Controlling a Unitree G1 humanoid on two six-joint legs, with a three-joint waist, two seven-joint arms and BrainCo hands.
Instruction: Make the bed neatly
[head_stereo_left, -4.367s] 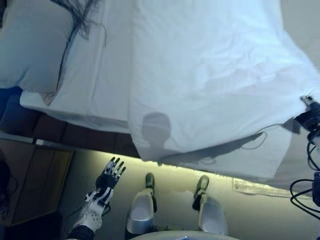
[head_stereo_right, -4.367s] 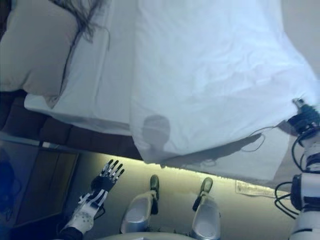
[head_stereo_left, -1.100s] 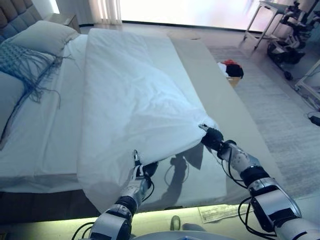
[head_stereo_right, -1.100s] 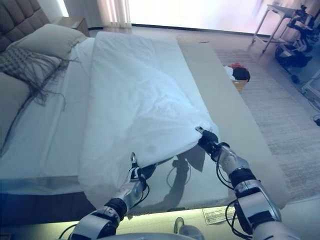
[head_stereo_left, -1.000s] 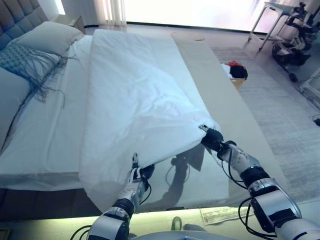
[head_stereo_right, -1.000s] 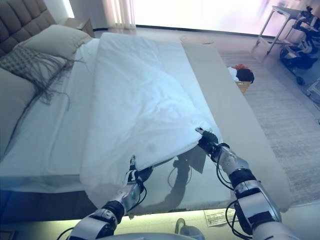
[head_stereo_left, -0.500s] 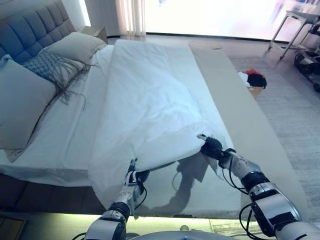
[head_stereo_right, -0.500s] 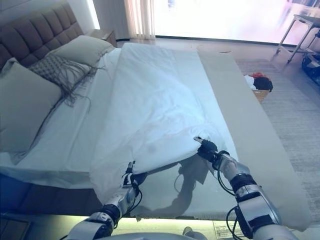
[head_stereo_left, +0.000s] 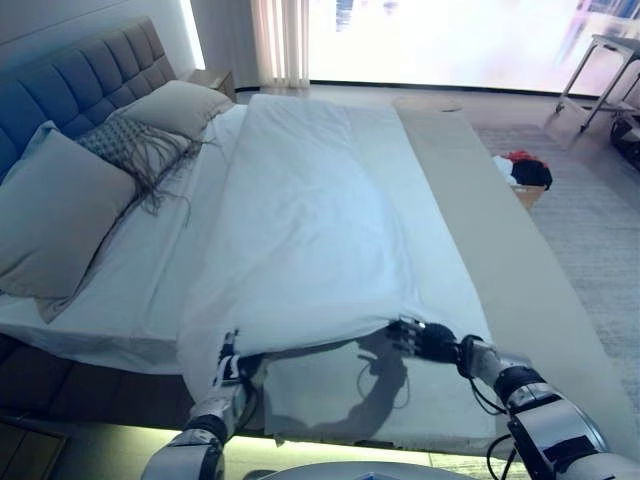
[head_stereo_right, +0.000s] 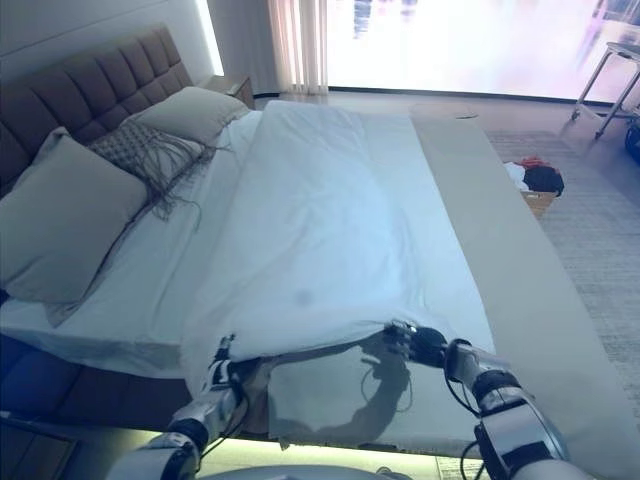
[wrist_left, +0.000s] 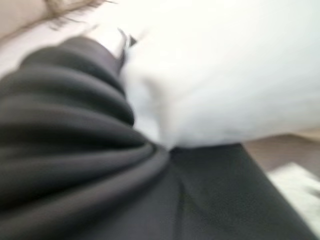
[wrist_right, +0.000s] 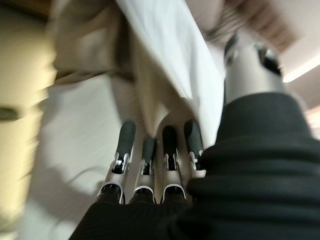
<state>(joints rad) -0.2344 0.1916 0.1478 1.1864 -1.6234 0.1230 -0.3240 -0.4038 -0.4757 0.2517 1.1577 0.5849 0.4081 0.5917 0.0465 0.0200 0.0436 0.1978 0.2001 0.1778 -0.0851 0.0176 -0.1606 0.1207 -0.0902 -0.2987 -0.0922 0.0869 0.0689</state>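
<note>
1. The white duvet (head_stereo_left: 320, 230) lies lengthwise down the middle of the bed (head_stereo_left: 130, 300), with its near edge raised just above the beige sheet (head_stereo_left: 330, 400) at the bed's near edge.
2. The left hand (head_stereo_left: 232, 368) sits at the duvet's near-left corner by the bed's near edge. Its fingers are closed and clasp the duvet.
3. The right hand (head_stereo_right: 418, 344) meets the duvet's near-right corner. In the right wrist view its fingers (wrist_right: 150, 155) run nearly straight, pointing under the hanging cloth, and its thumb (wrist_right: 245, 70) stands up beside the cloth on the other side. Whether thumb and fingers truly pinch the edge is not clear.
4. Step in hand, as judged: laying the near edge of the duvet down flat and square.
5. To do this well, both corners should be lowered at 1 level and kept taut between the 2 hands, so that the hem falls parallel to the bed's near edge without a fold.
6. The pillows (head_stereo_left: 60, 210) and a fringed throw (head_stereo_left: 125, 145) lie at the headboard end, along the bed's left edge.
</note>
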